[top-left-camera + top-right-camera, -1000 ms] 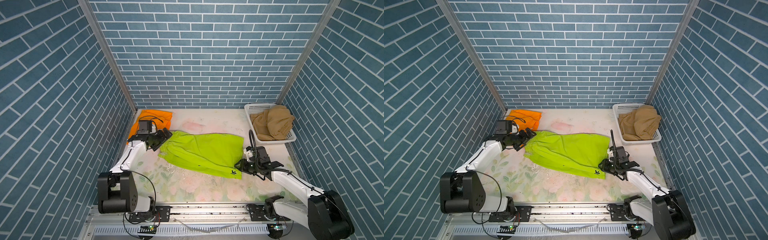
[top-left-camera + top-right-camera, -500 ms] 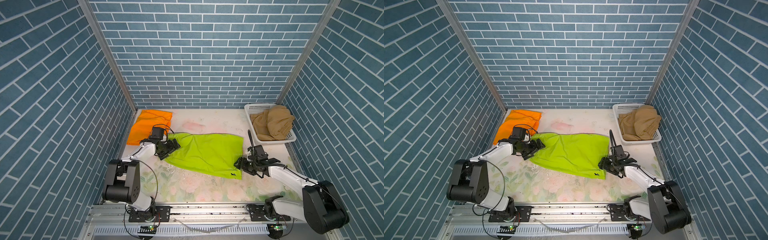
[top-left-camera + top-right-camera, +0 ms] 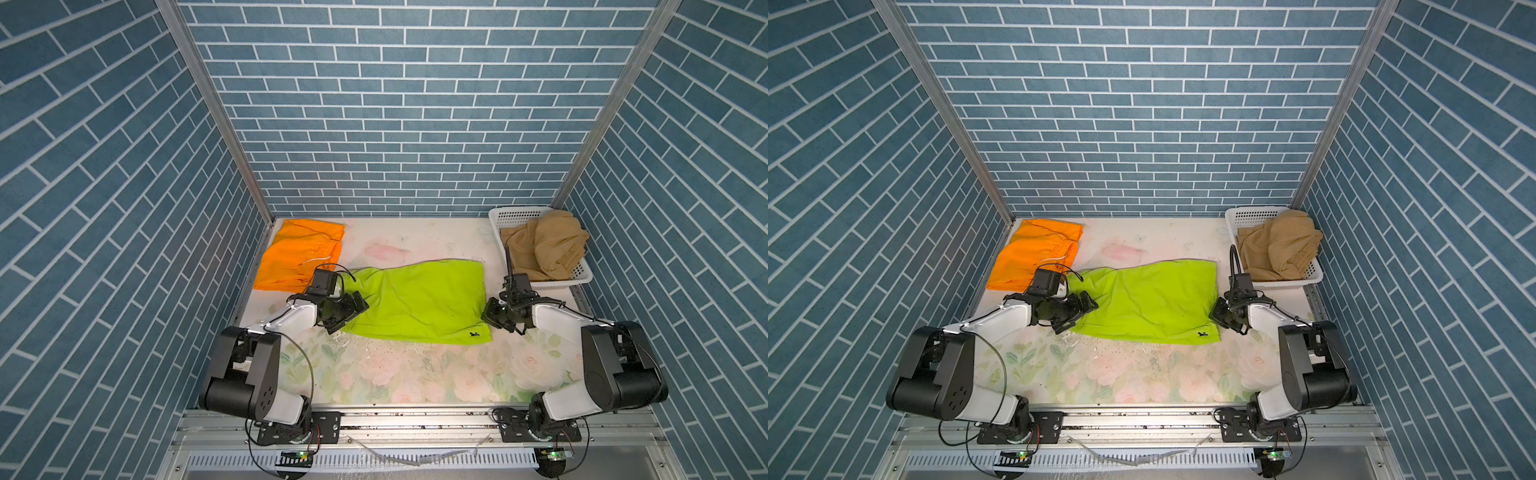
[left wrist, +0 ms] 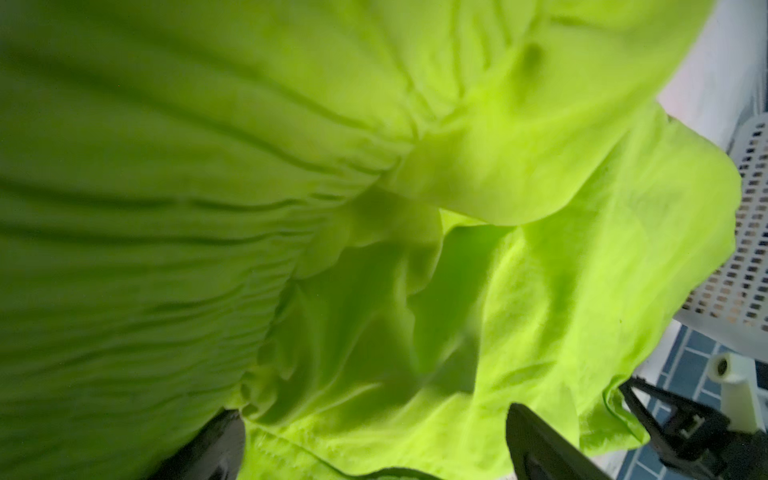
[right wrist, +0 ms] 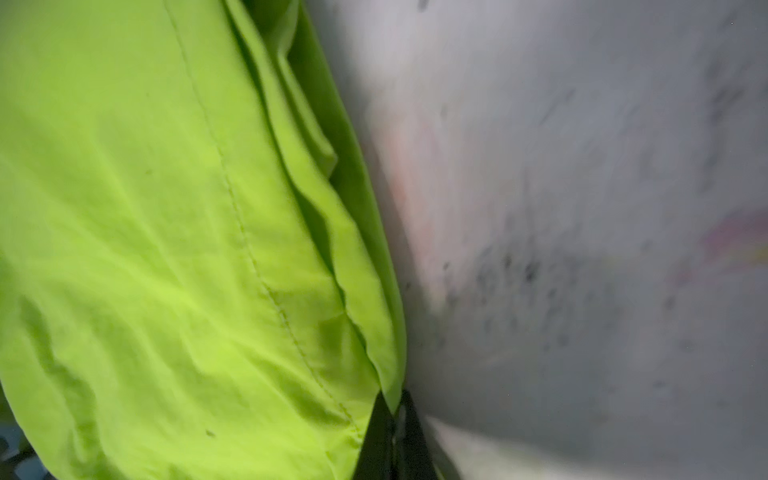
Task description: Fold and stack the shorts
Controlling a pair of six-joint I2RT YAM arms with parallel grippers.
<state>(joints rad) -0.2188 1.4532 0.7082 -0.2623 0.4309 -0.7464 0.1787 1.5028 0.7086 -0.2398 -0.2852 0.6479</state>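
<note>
Lime green shorts (image 3: 419, 303) (image 3: 1150, 303) lie spread across the middle of the table in both top views. My left gripper (image 3: 353, 309) (image 3: 1084, 309) is at their gathered waist end, open. In the left wrist view its dark fingers (image 4: 216, 449) stand wide apart, with green cloth (image 4: 374, 291) lying between them. My right gripper (image 3: 490, 313) (image 3: 1217, 312) is at the opposite hem. In the right wrist view it (image 5: 395, 419) is shut on the hem edge (image 5: 386, 374). Orange shorts (image 3: 303, 253) (image 3: 1038, 253) lie flat at the back left. Tan shorts (image 3: 544, 245) (image 3: 1279, 245) are heaped in the basket.
A white perforated basket (image 3: 519, 216) (image 3: 1254, 216) stands at the back right corner, close behind my right arm. Blue tiled walls close in three sides. The floral table cover (image 3: 415, 374) stretches from the green shorts to the front rail.
My left gripper came away from the orange shorts to the green shorts' waist end, staying open. My right gripper closed on the green hem.
</note>
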